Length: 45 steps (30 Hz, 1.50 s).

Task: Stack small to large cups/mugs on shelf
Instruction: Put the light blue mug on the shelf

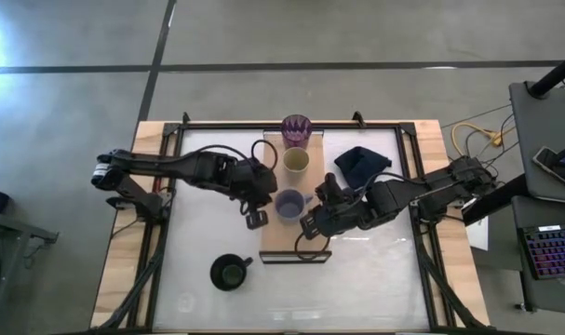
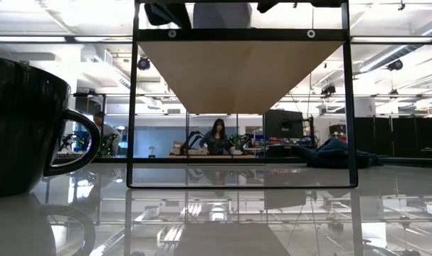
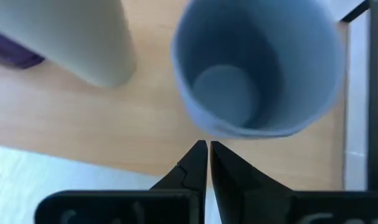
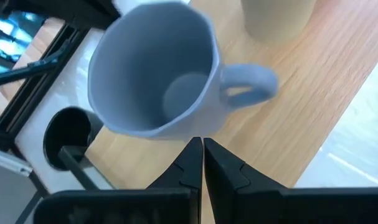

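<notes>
The light-wood shelf stands raised on a black frame. On it, in a row from the far end, stand the purple tumbler, the beige cup and the lavender-blue mug, each upright on its base. The black mug stands on the white table near the shelf's near left corner. My left gripper is shut just left of the lavender mug. My right gripper is shut just near-right of it, by its handle. Neither plainly touches it.
A dark navy cloth lies on the table right of the shelf. The black mug fills the left of the low view. People show in the room beyond the table. Bare table lies near the front edge.
</notes>
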### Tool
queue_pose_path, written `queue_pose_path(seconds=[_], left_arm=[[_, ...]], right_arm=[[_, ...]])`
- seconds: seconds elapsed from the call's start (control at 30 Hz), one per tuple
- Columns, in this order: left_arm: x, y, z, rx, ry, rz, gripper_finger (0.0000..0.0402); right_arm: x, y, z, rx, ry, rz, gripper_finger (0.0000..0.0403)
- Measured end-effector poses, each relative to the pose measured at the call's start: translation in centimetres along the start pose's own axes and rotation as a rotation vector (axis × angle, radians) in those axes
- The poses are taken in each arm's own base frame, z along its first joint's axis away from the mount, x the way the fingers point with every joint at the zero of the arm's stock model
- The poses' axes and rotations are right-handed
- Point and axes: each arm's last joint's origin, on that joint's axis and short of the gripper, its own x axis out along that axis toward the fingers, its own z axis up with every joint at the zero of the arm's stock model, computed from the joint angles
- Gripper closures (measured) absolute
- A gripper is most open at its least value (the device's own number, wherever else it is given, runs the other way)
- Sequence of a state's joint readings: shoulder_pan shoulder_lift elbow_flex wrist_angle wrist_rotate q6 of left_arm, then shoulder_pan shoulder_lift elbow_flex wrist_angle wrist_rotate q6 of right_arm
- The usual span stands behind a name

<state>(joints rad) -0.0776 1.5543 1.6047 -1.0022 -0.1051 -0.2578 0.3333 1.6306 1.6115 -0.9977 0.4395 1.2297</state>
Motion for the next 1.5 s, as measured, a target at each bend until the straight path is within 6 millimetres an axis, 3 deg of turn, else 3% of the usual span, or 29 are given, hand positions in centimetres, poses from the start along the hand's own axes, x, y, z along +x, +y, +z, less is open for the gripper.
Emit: queue_pose_path(seconds=[0.63, 0.97, 1.17, 1.5], left_arm=[[2.2, 0.3, 0.7, 0.051, -0.005, 0.043, 0.0395], [1.9, 1.2, 0.7, 0.080, 0.008, 0.097, 0.0395], [1.4, 1.2, -0.5, 0.037, 0.103, 0.111, 0.0395], [0.7, -0.2, 0.4, -0.001, -0.034, 0.005, 0.0395]], right_arm=[[0.2, 0.5, 0.0, 0.017, 0.009, 0.045, 0.0394], [0.2, 0.4, -0.1, -0.001, 0.016, 0.026, 0.0394], [0.1, 0.2, -0.4, -0.005, 0.034, 0.013, 0.0394], [-0.2, 0.2, -0.4, -0.007, 0.032, 0.022, 0.0394]])
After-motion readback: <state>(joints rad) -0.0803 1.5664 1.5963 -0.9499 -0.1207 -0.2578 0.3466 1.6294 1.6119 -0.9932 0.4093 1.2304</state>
